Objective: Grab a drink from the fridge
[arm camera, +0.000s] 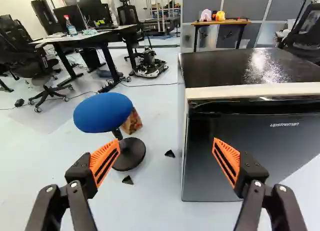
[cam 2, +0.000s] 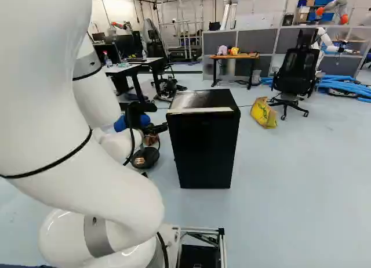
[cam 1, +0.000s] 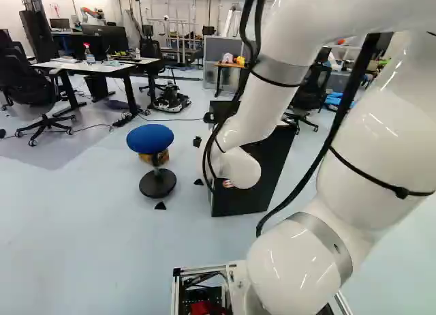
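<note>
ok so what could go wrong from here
The open end effector straddles the line of the fridge's side edge: driven straight ahead, one finger might hit the shut door while the other passes beside it.

The blue stool stands near that same side, so a sideways approach could bump it.

With the door shut, no drink can be seen; one standing close behind it might topple on opening.
</note>
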